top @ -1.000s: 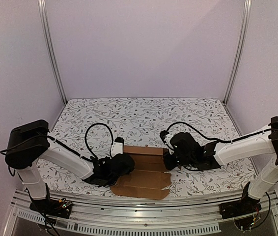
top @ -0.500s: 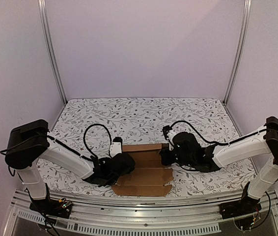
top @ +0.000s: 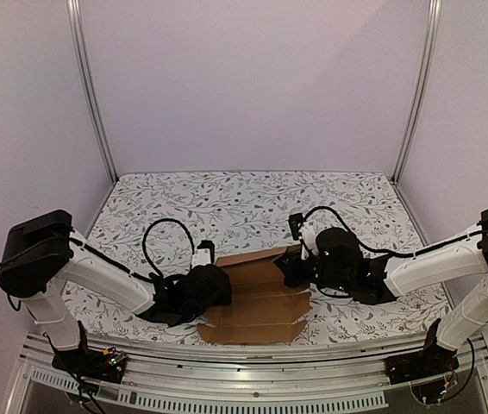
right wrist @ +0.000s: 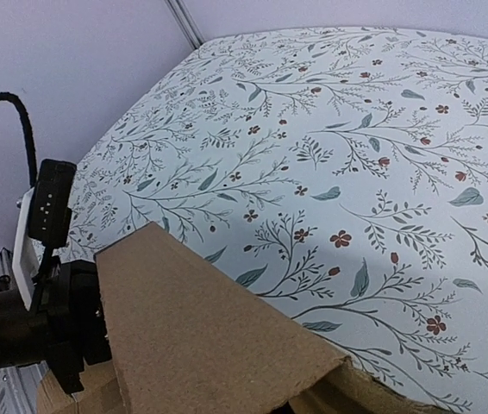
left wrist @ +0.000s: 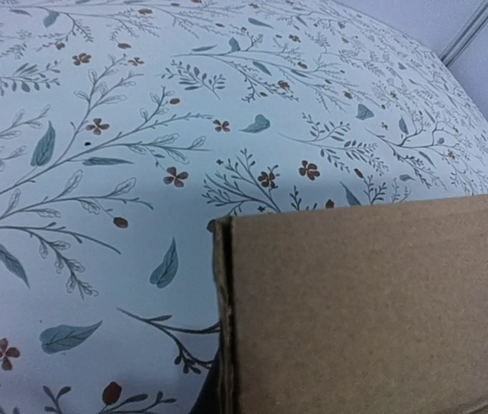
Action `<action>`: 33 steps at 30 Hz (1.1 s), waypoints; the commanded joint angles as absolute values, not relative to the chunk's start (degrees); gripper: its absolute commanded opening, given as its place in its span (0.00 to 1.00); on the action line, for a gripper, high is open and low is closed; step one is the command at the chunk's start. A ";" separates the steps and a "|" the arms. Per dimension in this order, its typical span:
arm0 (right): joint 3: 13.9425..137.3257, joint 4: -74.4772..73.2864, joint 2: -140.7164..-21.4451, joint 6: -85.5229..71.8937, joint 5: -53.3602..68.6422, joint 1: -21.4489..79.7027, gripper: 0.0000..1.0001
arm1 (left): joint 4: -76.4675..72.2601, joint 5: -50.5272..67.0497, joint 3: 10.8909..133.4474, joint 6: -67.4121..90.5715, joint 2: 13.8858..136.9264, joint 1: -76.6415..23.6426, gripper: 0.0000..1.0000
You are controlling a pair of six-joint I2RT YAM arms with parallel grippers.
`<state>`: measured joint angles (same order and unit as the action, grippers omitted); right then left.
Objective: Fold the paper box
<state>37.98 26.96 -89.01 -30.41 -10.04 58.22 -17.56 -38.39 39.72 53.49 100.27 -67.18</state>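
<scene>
The paper box (top: 257,312) is a flat brown cardboard sheet lying near the table's front edge between both arms. Its far flap (top: 261,257) tilts up, higher at the right end. My left gripper (top: 218,285) sits at the sheet's left edge, my right gripper (top: 289,269) at the raised flap's right end. In the left wrist view a cardboard panel (left wrist: 373,310) fills the lower right and hides the fingers. In the right wrist view the lifted panel (right wrist: 192,345) rises from where the jaws are and covers them. Both grippers look shut on the cardboard.
The floral tablecloth (top: 227,198) covers the table. Metal frame posts (top: 89,95) stand at the back corners and a metal rail (top: 244,371) runs along the front. The left arm's black wrist (right wrist: 20,319) shows at the left of the right wrist view.
The far flap's right end has risen as my right gripper moved up and away. The sheet's near edge has stayed close to the rail. My left arm has shifted slightly left.
</scene>
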 commanded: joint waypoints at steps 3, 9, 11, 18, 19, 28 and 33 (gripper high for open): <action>36.98 24.20 -81.94 -26.97 -4.59 58.27 0.00 | -24.06 -30.60 34.50 52.60 97.70 -62.20 0.00; 36.20 15.74 -72.13 -22.74 -0.73 58.28 0.00 | -25.89 -27.63 33.09 51.89 95.76 -59.81 0.00; 36.00 12.74 -68.78 -21.38 2.60 58.28 0.00 | -26.91 -26.44 32.39 52.30 95.12 -59.17 0.00; 31.30 7.49 -55.88 -18.23 3.49 58.31 0.00 | -31.08 -21.85 29.78 55.34 92.66 -57.40 0.00; 30.30 7.47 -53.91 -18.12 3.05 58.32 0.00 | -31.83 -21.07 29.53 55.82 92.44 -57.18 0.00; 22.28 15.21 -47.08 -20.48 1.65 58.37 0.00 | -36.71 -15.49 27.80 61.48 89.83 -56.00 0.00; 21.46 23.25 -50.46 -22.27 0.89 58.37 0.00 | -38.04 -13.53 27.84 62.97 88.82 -55.99 0.00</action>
<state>22.06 15.09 -48.16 -20.51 2.00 58.24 -35.09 -16.36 28.29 60.75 90.35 -56.82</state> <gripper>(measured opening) 0.002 0.025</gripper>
